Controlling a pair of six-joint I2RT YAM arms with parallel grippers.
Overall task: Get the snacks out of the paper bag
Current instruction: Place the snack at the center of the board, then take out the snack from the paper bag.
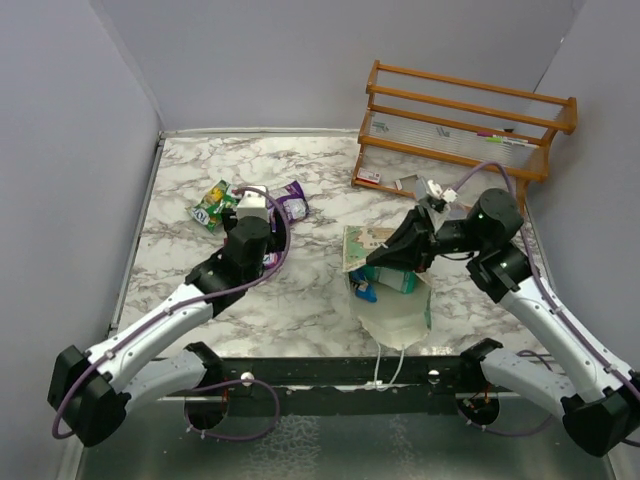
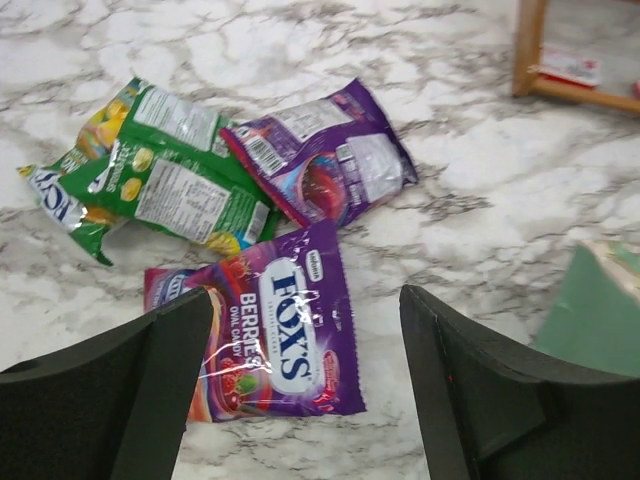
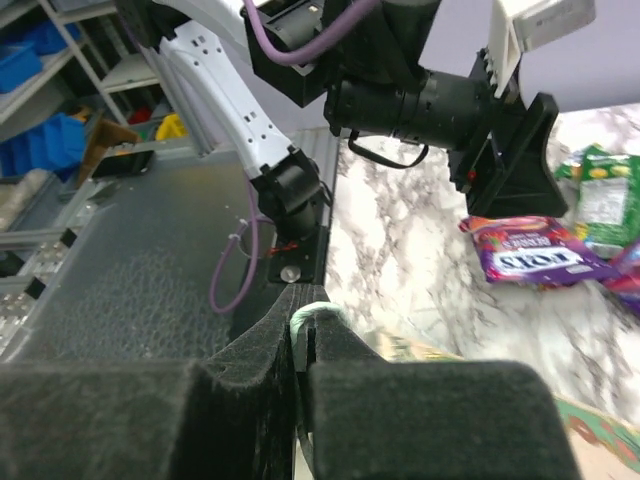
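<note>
The mint-green paper bag [image 1: 394,318] lies mid-table with its white inside showing and packets [image 1: 378,285] still in it. My right gripper [image 1: 388,256] is shut on the bag's upper edge; in the right wrist view a mint-green fold [image 3: 318,312] is pinched between the closed fingers [image 3: 250,390]. My left gripper [image 1: 260,242] is open and empty, well above a purple Fox's packet [image 2: 285,335] lying on the table. Two green packets [image 2: 150,165] and another purple packet [image 2: 325,160] lie beyond it. The bag's corner [image 2: 600,320] shows at the right of the left wrist view.
A wooden slatted rack [image 1: 470,125] stands at the back right, with small white-and-red cards [image 1: 368,177] at its foot. The green packets [image 1: 213,205] and the purple one [image 1: 293,203] lie at the back left. Grey walls close in the table on three sides.
</note>
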